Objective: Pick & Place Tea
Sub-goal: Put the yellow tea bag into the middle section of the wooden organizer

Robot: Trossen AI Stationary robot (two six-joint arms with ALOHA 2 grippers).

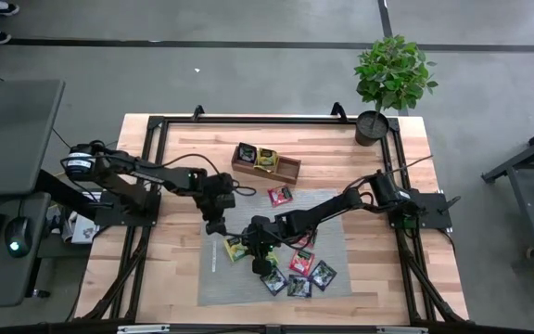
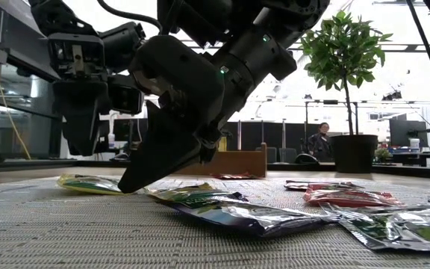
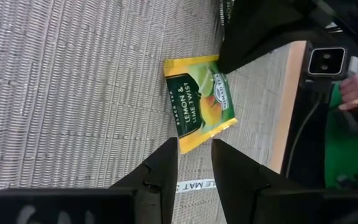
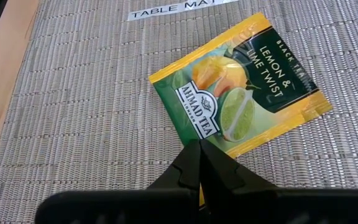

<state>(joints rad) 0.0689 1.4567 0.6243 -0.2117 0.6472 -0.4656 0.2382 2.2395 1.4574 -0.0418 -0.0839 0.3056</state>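
A yellow-green lemon and lime tea sachet (image 4: 241,87) lies flat on the grey mat (image 1: 216,278), near its left part (image 1: 235,249). My right gripper (image 4: 199,148) is shut at one edge of it, its fingers slanting down to the mat (image 2: 129,187). My left gripper (image 3: 194,149) is open and hovers just above the mat (image 2: 80,149), with one corner of the same sachet (image 3: 201,102) below the gap between its fingers. Several more sachets (image 1: 299,274) lie on the mat's near right part. A red one (image 1: 280,195) lies at the mat's far edge. My right gripper pinches the sachet's edge (image 4: 225,148) between its two shut fingertips, near a corner, and a yellow sliver shows between the fingers. The fingers slant down from the table's right side. The sachet still lies flat on the mat.
The brown wooden tray (image 1: 290,170) stands at the table's far middle with sachets in its left compartments. A potted plant (image 1: 371,125) stands at the far right corner. A "TABLE MAT" label (image 4: 166,9) is on the mat's left edge. A person (image 2: 321,138) sits far behind the table.
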